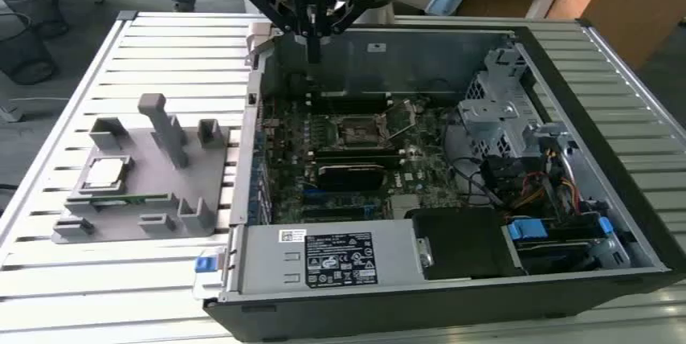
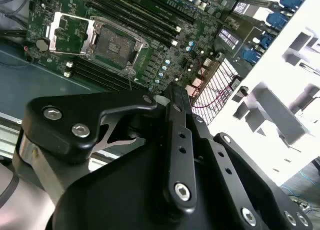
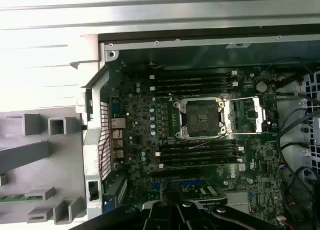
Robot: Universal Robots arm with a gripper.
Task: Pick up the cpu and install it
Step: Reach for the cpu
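Observation:
The cpu [image 1: 105, 174], a small silver square chip, lies flat on the grey holder block [image 1: 144, 191] at the exterior view's left, outside the case. My gripper [image 1: 314, 56] hangs shut and holding nothing above the back left corner of the open computer case [image 1: 600, 103], far from the cpu. The motherboard's cpu socket [image 1: 359, 129] is bare, with its metal load plate [image 1: 413, 117] flipped open. In both wrist views the socket [image 3: 200, 119] [image 2: 115, 47] lies below and ahead of the black gripper [image 3: 172, 190] [image 2: 172, 92].
A green memory stick [image 1: 128, 198] lies on the holder block beside the cpu. Inside the case are a black heatsink [image 1: 349, 175], a power supply [image 1: 332, 257], cables [image 1: 536, 191] and a drive cage [image 1: 499, 103]. The slatted metal table [image 1: 182, 63] carries everything.

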